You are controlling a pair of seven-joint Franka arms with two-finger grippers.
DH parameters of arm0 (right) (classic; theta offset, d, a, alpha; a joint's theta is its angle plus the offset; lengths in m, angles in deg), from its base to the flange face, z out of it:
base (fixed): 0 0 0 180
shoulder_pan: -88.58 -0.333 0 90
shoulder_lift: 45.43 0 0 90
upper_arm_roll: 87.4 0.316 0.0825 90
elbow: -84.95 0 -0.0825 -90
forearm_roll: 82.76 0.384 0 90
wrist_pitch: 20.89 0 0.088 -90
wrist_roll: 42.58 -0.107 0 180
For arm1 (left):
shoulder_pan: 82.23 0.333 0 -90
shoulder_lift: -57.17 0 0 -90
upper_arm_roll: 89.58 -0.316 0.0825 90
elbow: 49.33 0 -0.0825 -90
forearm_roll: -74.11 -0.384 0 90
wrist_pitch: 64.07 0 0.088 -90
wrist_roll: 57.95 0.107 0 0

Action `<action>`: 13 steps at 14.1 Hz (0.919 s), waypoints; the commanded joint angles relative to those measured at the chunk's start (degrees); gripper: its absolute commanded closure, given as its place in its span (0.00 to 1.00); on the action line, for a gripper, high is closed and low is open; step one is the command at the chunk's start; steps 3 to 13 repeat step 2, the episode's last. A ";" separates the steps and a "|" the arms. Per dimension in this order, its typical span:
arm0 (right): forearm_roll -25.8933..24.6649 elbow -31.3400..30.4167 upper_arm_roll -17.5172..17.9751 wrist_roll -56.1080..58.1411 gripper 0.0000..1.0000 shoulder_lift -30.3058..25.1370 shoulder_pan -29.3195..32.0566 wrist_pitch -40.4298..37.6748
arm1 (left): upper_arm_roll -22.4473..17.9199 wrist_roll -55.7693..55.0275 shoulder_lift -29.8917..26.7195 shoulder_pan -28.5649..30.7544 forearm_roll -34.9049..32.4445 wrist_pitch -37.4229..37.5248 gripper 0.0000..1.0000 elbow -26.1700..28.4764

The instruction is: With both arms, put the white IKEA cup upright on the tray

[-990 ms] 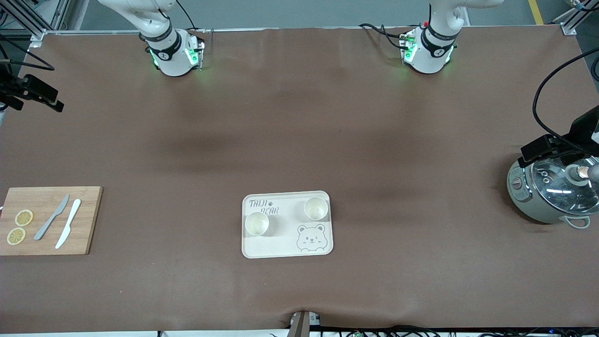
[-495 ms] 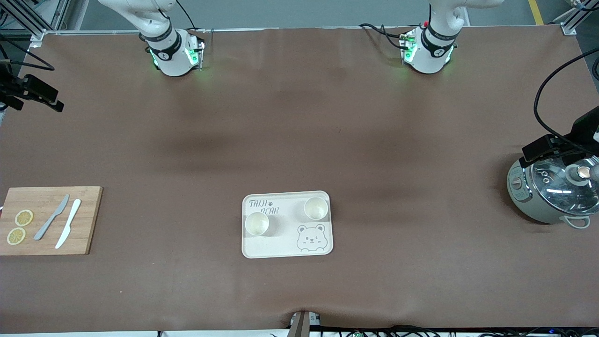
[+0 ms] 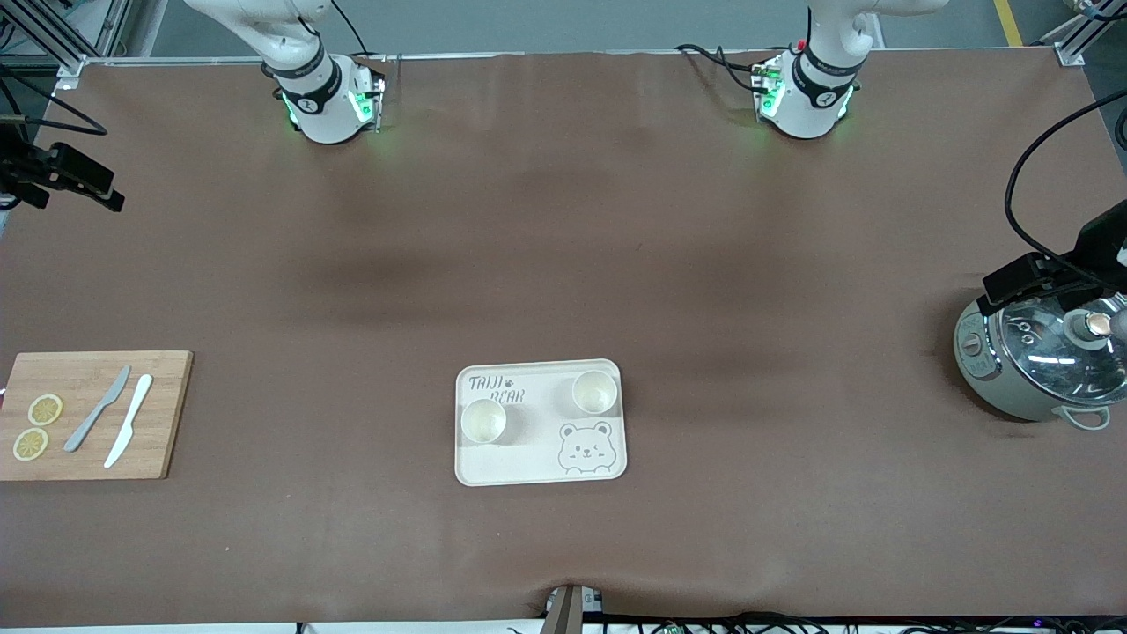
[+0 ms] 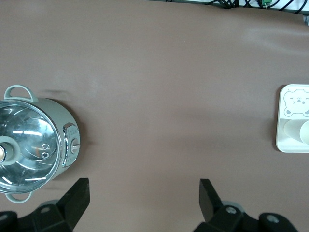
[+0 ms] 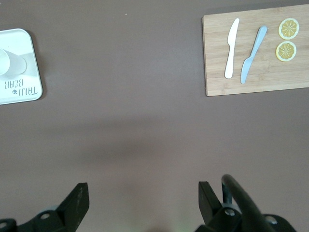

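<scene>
The cream tray [image 3: 528, 460], printed "TAIJI BEAR" with a bear face, lies on the brown table near the front camera. Two white cups stand upright on it, one [image 3: 483, 421] toward the right arm's end and one [image 3: 594, 392] toward the left arm's end. My left gripper [image 4: 143, 186] is open and empty, high over the table beside the pot; the tray's edge [image 4: 289, 145] shows in its view. My right gripper [image 5: 143, 188] is open and empty, high over bare table, with the tray's corner [image 5: 21, 92] in view. Both arms are drawn back from the tray.
A wooden cutting board [image 3: 158, 423] with two knives and two lemon slices lies at the right arm's end. A grey pot with a glass lid [image 3: 1030, 361] stands at the left arm's end. The arm bases [image 3: 326, 97] stand along the table's back edge.
The black hand at the right arm's end of the front view has shifted slightly. The tray, cups and left arm have not moved.
</scene>
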 commanded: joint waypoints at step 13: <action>-0.33 -0.57 0.78 0.70 0.00 -0.49 1.21 0.87 | -0.19 0.94 0.15 -0.07 -0.96 0.36 0.00 -0.97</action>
